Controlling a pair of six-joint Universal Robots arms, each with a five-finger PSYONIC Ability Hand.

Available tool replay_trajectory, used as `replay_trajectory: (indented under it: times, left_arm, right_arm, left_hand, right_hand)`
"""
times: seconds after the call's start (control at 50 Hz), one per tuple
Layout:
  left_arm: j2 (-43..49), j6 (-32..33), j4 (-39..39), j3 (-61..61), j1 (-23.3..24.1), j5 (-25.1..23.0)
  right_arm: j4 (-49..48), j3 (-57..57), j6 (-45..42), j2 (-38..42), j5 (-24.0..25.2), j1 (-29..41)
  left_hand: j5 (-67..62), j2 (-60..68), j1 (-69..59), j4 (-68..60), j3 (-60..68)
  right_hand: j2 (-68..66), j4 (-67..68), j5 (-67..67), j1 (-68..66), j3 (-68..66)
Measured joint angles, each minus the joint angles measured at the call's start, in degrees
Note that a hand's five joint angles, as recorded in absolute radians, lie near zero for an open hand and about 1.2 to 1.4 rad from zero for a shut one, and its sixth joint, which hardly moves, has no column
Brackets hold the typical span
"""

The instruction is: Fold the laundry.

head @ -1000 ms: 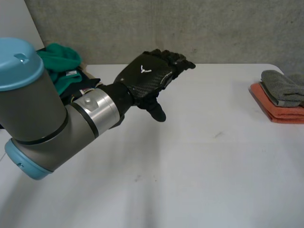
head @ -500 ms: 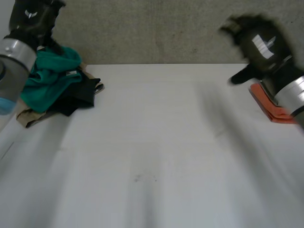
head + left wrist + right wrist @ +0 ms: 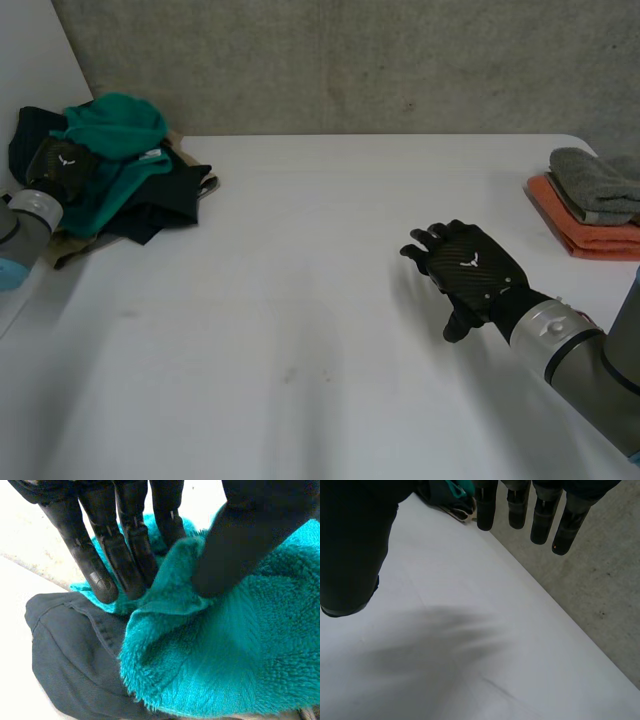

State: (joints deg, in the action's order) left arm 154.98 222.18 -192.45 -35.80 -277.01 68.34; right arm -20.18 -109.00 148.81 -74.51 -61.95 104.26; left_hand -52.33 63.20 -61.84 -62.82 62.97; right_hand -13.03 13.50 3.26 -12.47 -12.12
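So, over on the left my left robot hand [image 3: 58, 163] is down in the laundry pile [image 3: 110, 180] at the far left corner of the bench [image 3: 320, 300]. On its wrist cam the fingers [image 3: 125, 545] and thumb are clamped on a raised fold of the teal towel [image 3: 225, 650], which lies on top of a dark garment [image 3: 65, 650]. From the head cam the teal towel [image 3: 120, 125] is the top of the heap, with a black piece [image 3: 165, 200] and a beige one [image 3: 62, 250] poking out under it. Moving right, my right robot hand [image 3: 465, 265] is over the bare middle-right of the bench, fingers straight and spread apart, holding nothing. At the far right edge a grey folded cloth [image 3: 595, 180] lies on an orange folded cloth [image 3: 585, 232].
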Motion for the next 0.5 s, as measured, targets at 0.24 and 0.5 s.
replay_trajectory:
  times: [0.24, 0.5]
  left_arm:
    - [-10.6, -0.4, -7.6, -9.6, 3.5, 5.9]
    - [-40.7, -26.8, -10.5, -32.0, 19.8, 5.6]
  right_arm:
    - [-0.1, -0.4, 0.3, -0.1, 0.2, -0.9]
    - [-0.2, -0.2, 1.4, -0.7, -1.4, -2.7]
  left_hand:
    - [-4.4, 5.0, -1.3, -5.7, 5.1]
    - [-4.4, 5.4, -1.7, -5.7, 5.3]
  right_hand:
    - [0.0, 0.0, 0.0, 0.0, 0.0]
    - [0.0, 0.0, 0.0, 0.0, 0.0]
